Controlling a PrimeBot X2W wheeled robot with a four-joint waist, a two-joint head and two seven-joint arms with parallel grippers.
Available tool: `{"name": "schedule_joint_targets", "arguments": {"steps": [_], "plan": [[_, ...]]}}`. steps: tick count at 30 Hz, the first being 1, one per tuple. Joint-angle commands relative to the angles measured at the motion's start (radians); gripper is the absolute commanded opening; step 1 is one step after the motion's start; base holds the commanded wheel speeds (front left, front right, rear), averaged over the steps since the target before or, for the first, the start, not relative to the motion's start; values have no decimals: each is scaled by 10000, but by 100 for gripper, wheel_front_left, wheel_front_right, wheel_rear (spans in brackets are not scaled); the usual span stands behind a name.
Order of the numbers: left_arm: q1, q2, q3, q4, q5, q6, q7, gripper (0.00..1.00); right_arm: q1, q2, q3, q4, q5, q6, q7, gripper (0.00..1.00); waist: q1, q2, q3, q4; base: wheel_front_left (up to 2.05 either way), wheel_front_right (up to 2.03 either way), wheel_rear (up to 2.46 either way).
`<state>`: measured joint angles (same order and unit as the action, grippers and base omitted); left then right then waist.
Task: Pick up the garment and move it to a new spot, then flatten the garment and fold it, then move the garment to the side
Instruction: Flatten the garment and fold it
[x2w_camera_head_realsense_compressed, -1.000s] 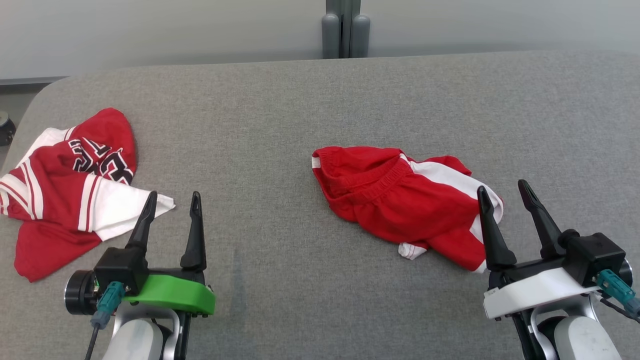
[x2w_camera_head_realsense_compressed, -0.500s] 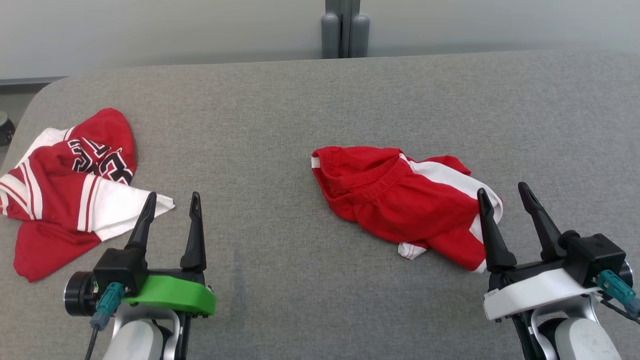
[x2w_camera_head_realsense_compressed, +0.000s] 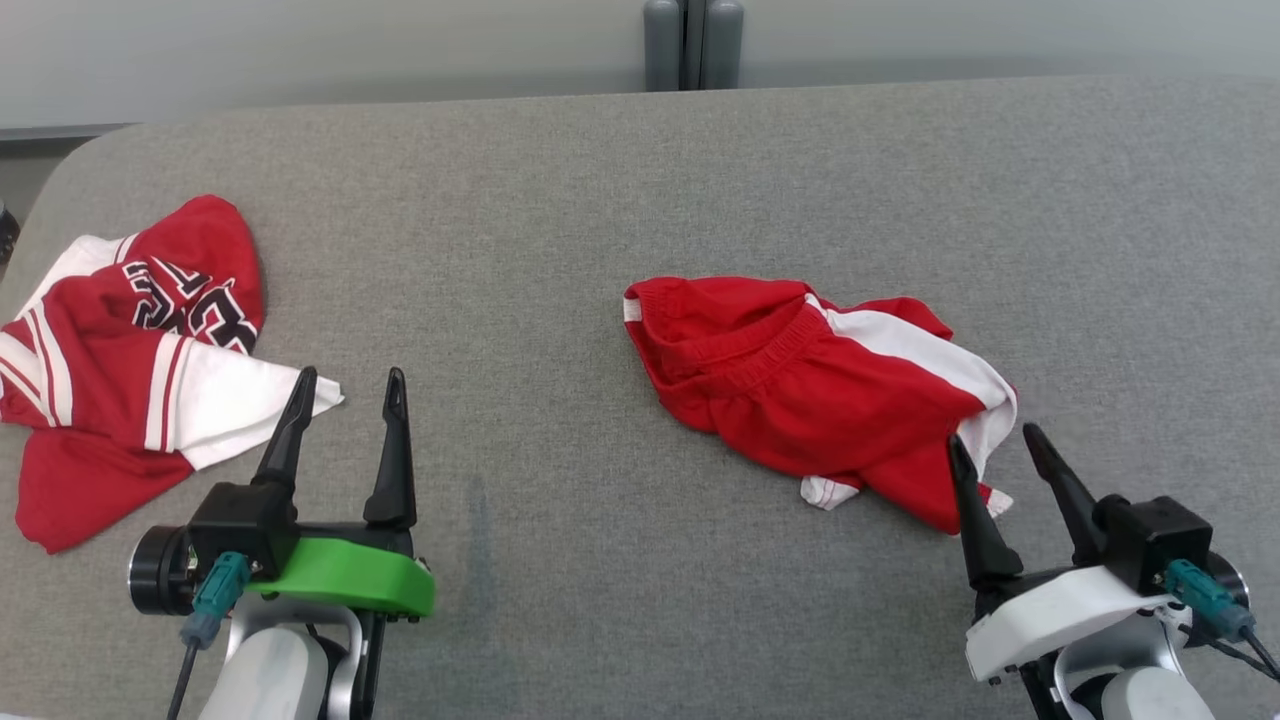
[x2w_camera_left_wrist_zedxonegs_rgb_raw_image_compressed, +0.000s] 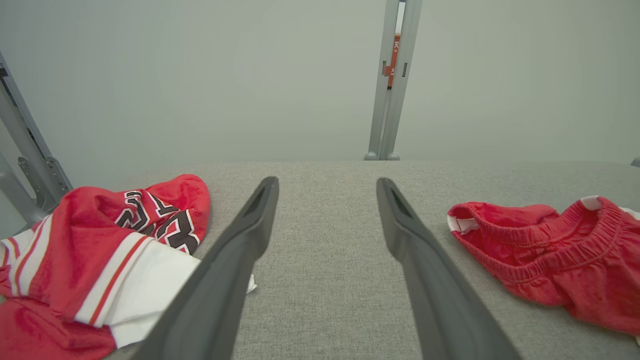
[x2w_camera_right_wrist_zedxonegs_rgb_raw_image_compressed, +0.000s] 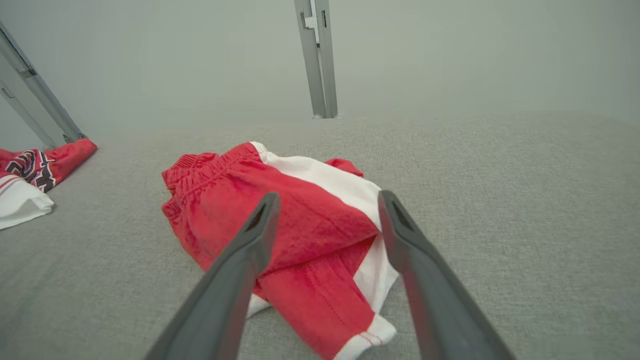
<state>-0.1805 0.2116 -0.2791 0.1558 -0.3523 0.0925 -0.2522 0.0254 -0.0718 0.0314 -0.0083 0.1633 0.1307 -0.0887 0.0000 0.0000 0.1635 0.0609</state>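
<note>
Grey fabric bench (x2w_camera_head_realsense_compressed: 600, 180), plain wall behind. Crumpled red shorts (x2w_camera_head_realsense_compressed: 800, 400) lie right of centre, long axis running ten to four o'clock. Their near end sits at twelve o'clock, just ahead of the right end effector (x2w_camera_head_realsense_compressed: 990, 437), whose fingers are spread and empty. The left end effector (x2w_camera_head_realsense_compressed: 350, 375), also spread, is well apart from them.

The left gripper (x2w_camera_head_realsense_compressed: 352, 372) had a green mount (x2w_camera_head_realsense_compressed: 345, 585), the right gripper (x2w_camera_head_realsense_compressed: 990, 433) a white mount (x2w_camera_head_realsense_compressed: 1050, 615), both with teal connectors (x2w_camera_head_realsense_compressed: 215, 592).

Jersey (x2w_camera_head_realsense_compressed: 110, 370) lettering illeg., crumpled
</note>
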Motion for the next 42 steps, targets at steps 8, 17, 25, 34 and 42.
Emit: {"name": "schedule_joint_targets", "arguments": {"steps": [8, 17, 25, 34, 42], "plan": [[-389, -34, -47, 55, -12, -30, -51, 100, -377, -87, 155, 2015, 251, 1, -149, 100, 0, 0, 513, 64, 0, 0, 0], [-552, -85, -94, 228, -6, -96, -94, 100, -936, -85, 794, 3320, 661, 1, 3, 0, 0, 0, 542, 101, 0, 0, 0], [-555, -95, -53, 252, 13, -78, -126, 100, -1136, -39, 1635, 3208, 912, 3, -130, 0, 0, 0, 471, 56, 0, 0, 0], [-672, -154, -71, 288, 11, -116, -124, 100, -1902, 91, 4620, 2060, 1689, 1, -120, 0, 0, 0, 495, 28, 0, 0, 0], [-824, -244, -131, 375, 48, -200, -127, 100, -3142, 171, 6563, 2451, 2642, 1, -471, 49, 0, 0, 640, 168, 0, 0, 0]]}}
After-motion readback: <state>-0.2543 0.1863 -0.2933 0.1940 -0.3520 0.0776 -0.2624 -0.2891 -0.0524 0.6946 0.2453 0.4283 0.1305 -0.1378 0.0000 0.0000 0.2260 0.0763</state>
